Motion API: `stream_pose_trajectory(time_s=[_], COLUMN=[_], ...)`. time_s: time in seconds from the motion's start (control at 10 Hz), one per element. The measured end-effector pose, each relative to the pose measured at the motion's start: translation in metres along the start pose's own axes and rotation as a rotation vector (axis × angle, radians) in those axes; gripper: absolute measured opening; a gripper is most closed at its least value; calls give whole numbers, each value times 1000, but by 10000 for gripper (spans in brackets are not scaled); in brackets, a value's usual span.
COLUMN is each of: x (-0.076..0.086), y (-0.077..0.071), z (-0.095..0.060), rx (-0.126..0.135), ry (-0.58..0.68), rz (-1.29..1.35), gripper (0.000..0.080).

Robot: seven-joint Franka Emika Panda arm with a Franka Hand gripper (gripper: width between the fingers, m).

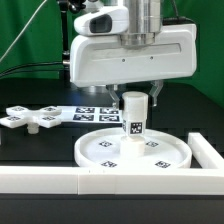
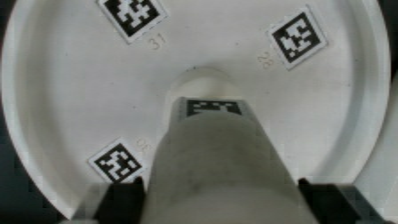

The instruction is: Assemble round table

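The large rimmed round disc (image 1: 165, 158) lies flat on the black table near the front, tags facing up. The short thick post (image 1: 134, 118) stands upright at its middle, a tag on its side. My gripper (image 1: 134, 100) comes straight down over the post, shut on its upper part. In the wrist view the post (image 2: 214, 150) fills the space between my dark fingers (image 2: 121, 205), which press on both of its sides, and the disc (image 2: 54, 90) spreads out below. The flat cross-shaped piece (image 1: 30, 117) lies on the table at the exterior view's left.
The marker board (image 1: 85, 112) lies behind the disc. A long white border wall (image 1: 100, 182) runs along the front edge and turns back at the exterior view's right (image 1: 208, 155), close to the disc's rim. A green screen stands behind.
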State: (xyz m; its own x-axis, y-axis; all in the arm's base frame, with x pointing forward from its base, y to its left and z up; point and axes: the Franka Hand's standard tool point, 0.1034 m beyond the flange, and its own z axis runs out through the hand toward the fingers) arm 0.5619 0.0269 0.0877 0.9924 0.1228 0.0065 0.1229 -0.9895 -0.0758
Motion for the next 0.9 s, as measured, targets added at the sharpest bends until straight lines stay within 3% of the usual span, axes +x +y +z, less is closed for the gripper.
stream_pose_trajectory(time_s=[0.5, 0.9], x=[0, 2], y=[-8, -8], z=[1, 1], rx=[17, 26], ry=[10, 44], rz=[522, 747], gripper=[406, 407])
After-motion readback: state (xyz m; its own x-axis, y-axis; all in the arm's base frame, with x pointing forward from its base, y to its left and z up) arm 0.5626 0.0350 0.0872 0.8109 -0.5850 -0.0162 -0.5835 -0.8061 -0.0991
